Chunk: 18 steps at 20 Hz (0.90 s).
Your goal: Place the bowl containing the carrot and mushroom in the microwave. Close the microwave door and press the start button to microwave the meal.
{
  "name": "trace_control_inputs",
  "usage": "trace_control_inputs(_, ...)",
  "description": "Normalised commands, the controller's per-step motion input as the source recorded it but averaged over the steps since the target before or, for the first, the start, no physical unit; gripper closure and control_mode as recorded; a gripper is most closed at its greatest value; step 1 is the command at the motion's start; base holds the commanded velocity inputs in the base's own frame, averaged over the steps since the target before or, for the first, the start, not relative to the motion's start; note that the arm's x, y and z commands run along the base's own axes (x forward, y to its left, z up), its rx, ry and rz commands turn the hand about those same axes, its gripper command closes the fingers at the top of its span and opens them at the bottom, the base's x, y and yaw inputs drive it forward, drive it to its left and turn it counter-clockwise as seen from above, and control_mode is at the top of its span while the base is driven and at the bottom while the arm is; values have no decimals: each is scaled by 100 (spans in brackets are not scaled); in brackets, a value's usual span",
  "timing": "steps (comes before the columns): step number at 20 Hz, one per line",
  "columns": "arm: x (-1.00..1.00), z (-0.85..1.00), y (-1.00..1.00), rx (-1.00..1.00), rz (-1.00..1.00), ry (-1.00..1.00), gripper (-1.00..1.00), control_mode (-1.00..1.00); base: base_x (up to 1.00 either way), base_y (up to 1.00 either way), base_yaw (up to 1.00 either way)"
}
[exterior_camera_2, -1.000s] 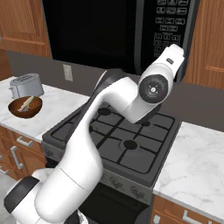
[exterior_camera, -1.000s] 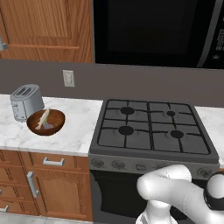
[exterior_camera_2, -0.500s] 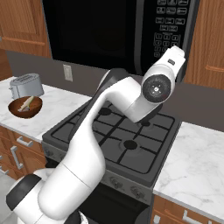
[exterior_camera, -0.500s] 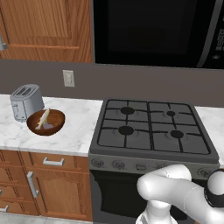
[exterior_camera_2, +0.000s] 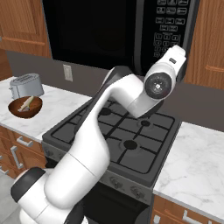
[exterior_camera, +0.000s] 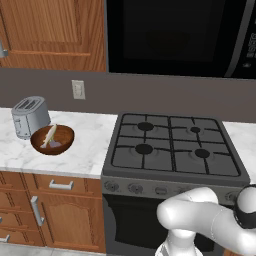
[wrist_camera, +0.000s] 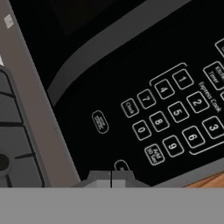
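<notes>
With jaws fully closed and empty, the white arm's two-finger gripper point(wrist_camera: 111, 178) is nosing at the large black microwave point(exterior_camera_2: 122, 33)'s glossy button panel point(wrist_camera: 175, 118); door closed; a straight, steady push on start looks best.

The closed black microwave door point(exterior_camera_2: 92, 33) blocks the cavity. Below, the black gas stove point(exterior_camera: 172, 150) top is free. At 9 o'clock, a dark brown bowl point(exterior_camera: 52, 139) and silver toaster point(exterior_camera: 30, 116) occupy the marble counter point(exterior_camera: 80, 155).

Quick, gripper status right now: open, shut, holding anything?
Gripper: shut, fingers together, holding nothing, right at the microwave button panel.
</notes>
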Motion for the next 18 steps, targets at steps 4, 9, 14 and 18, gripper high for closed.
trace_control_inputs(4,18,-5,-14,0,0,0,100,-100,0,0,0)
trace_control_inputs(9,19,-2,-13,0,0,0,100,-100,0,0,0)
trace_control_inputs(14,20,-4,-12,1,0,0,100,-100,0,0,0)
trace_control_inputs(18,22,-7,-13,1,0,0,100,-100,0,0,0)
